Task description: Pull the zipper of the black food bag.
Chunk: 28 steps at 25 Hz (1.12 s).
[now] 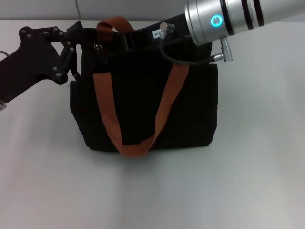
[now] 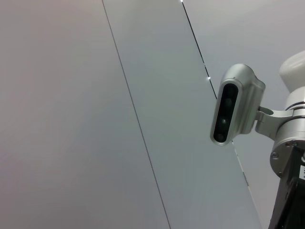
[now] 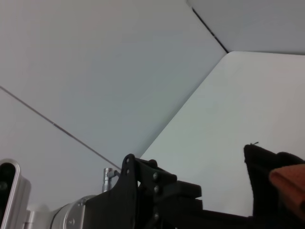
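Head view: we see the bag (image 1: 143, 105) standing upright near the middle of the white counter (image 1: 152, 191). It is black and boxy. One orange strap (image 1: 138, 143) hangs down over its front face in a long loop, and the top of a second strap (image 1: 112, 23) rises above the upper edge on the left side.

The left tool (image 1: 78, 47) is at the upper left corner of the bag, touching or just beside the fabric there. Its black linkage is visible, but the fingertips are lost against the black bag, so we cannot tell if they are spread or pressed together.

The right arm (image 1: 238, 16) comes in from the upper right, and its silver wrist with a blue-green light ring is over the top right edge of the bag. The right tool is hidden behind the wrist and the bag, so we cannot tell its state either.

We cannot make out the zipper on the dark top of the bag.

The right wrist view shows the black linkage of the other tool (image 3: 157, 188) and a corner of the bag (image 3: 264, 176) with a piece of orange strap (image 3: 288, 181). The left wrist view shows only the wall and a silver camera (image 2: 233, 105) on the other arm.
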Available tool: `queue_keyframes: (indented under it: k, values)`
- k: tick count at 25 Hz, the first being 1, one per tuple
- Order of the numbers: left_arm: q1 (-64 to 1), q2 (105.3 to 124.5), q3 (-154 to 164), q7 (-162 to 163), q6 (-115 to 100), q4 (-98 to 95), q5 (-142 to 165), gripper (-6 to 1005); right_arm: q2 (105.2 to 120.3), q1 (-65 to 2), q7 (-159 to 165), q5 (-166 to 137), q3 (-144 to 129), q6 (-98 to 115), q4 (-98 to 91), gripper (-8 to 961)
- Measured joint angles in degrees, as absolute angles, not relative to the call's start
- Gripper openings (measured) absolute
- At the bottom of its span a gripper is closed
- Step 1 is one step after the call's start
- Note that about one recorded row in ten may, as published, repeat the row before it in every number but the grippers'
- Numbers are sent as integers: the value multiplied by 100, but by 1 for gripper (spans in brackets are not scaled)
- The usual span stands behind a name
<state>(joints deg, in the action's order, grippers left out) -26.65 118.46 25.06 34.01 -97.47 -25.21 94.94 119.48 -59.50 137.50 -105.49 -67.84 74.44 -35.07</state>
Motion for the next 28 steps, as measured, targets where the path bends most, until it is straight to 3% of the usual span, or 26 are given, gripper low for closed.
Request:
queue_keyframes:
  k: [28]
  values:
    - [-2700, 11839, 2505, 3401, -9703, -2522, 9445, 23, 11928, -5364, 14063, -10720, -6862, 7437, -4294, -2]
